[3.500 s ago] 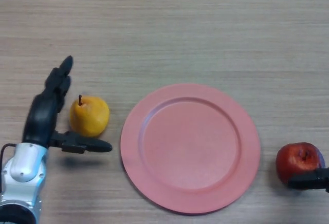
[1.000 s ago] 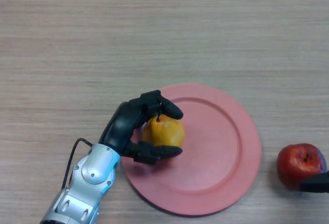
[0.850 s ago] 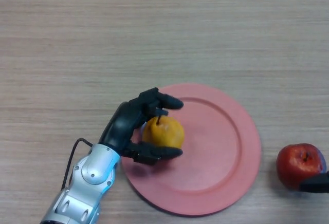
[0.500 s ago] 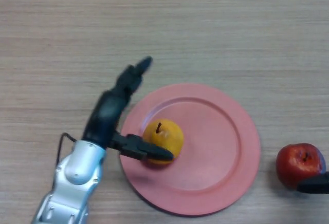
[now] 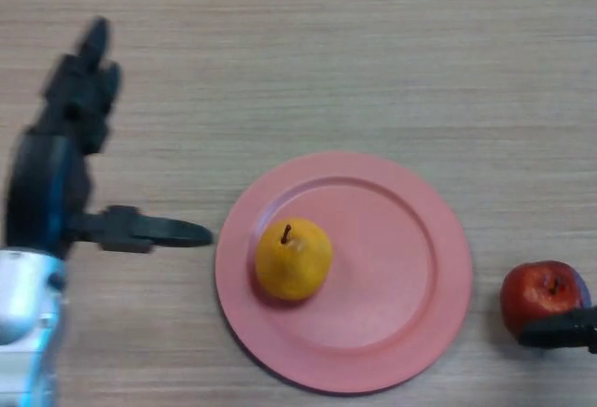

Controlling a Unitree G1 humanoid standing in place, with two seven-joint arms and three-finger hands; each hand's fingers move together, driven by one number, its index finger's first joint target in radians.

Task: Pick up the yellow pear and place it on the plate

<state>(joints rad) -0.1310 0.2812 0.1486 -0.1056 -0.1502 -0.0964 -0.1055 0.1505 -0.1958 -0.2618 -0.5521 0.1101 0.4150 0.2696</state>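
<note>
The yellow pear stands on the left part of the pink plate, stem up, with nothing touching it. My left hand is raised well to the left of the plate, open, fingers straight and pointing away, thumb stretched toward the plate's rim. Only a black bit of my right hand shows at the right edge, just below a red apple.
A red apple lies on the wooden table to the right of the plate, close to my right hand.
My left hand carried the pear onto the plate, opened and let it go, then drew back to the left and up. The pear stays on the plate.
</note>
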